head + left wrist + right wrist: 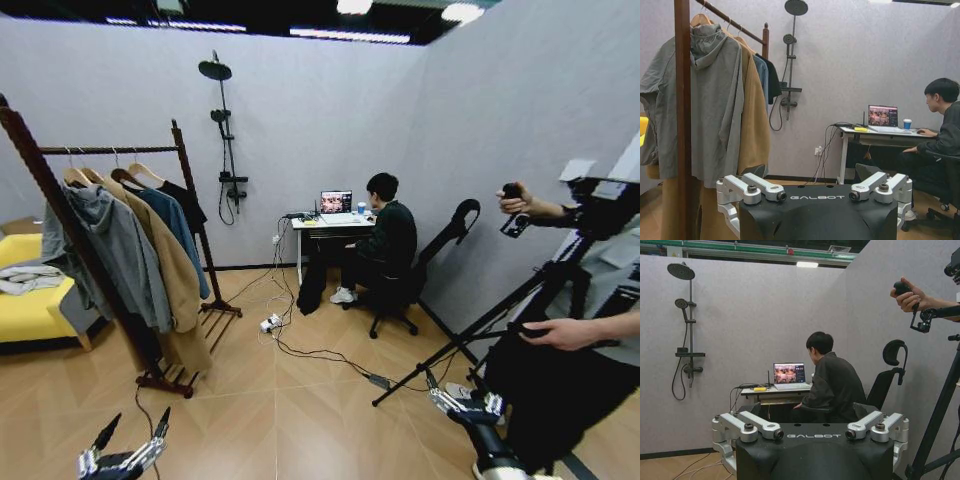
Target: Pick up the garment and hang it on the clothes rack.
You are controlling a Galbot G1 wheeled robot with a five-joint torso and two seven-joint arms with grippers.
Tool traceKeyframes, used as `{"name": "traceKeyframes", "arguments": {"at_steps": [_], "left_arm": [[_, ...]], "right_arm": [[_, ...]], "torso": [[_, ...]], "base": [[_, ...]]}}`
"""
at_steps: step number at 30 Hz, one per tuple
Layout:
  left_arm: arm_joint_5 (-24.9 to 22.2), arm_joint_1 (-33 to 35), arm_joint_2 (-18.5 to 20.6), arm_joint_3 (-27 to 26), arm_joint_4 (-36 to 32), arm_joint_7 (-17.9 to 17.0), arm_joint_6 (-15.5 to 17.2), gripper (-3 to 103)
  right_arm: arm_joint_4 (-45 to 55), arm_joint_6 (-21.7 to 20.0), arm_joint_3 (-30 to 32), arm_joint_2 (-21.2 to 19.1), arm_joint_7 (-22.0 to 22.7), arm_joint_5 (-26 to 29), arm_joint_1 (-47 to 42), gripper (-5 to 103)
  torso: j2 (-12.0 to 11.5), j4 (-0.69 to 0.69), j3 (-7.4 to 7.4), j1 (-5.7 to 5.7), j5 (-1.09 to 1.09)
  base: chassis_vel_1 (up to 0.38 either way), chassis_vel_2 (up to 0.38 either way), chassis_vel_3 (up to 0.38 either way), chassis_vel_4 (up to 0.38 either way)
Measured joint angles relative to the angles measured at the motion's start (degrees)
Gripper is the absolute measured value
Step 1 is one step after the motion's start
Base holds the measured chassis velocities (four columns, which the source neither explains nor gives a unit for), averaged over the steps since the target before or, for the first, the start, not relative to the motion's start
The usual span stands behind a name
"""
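On the clothes rack [110,150], seemingly, the garment [190,205] hangs, well apart from both grippers.

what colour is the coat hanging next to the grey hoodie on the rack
Tan coat, clearest in the left wrist view.

On the clothes rack [110,150], the garment [186,205] is hanging at the far end of the bar, mostly hidden behind the teal-blue shirt [172,232] and the tan coat [170,275]; only a black edge is peeking out. In the left wrist view, the rack's near post [682,125] is running off the frame, covering part of the grey hooded jacket [715,105]. The laptop [336,203] screen on the tabletop [320,222] beyond the rack is showing too small to read.
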Motion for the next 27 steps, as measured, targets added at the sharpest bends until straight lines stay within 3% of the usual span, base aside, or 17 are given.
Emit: {"name": "traceKeyframes", "arguments": {"at_steps": [27], "left_arm": [[0.0,0.0,0.0,0.0,0.0,0.0,0.0,100]], "right_arm": [[0.0,0.0,0.0,0.0,0.0,0.0,0.0,100]], "torso": [[-0.01,0.0,0.01,0.01,0.0]], "base": [[0.0,0.0,0.0,0.0]]}}
